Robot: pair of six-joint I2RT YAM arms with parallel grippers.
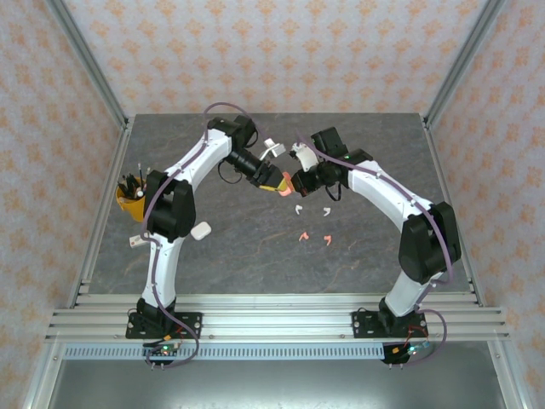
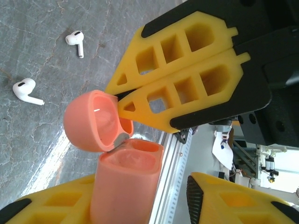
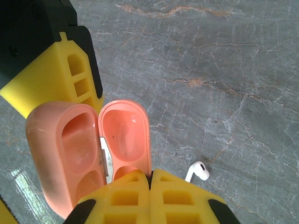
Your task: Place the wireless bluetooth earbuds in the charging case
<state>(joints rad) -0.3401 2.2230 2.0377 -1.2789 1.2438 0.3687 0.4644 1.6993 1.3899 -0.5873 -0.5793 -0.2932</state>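
Charging case (image 2: 124, 186), base cut off, lid (image 3: 125, 135) edge behind right fingers (image 3: 133, 183)

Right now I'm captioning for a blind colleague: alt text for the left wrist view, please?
An open salmon-pink pebble-shaped charging case stands between the yellow fingers of the left hand, while the closed yellow fingers of the right hand reach its raised lid. Two white stemmed earbuds lie apart on the grey marbled tabletop.

A table (image 1: 238, 256) with a grey, marble-like top is surrounded by beige wallpaper (image 1: 281, 51) printed with orange flowers. Metal posts (image 1: 90, 60) are fixed at its far corners and aluminium rails (image 1: 272, 317) are laid along its near edge.
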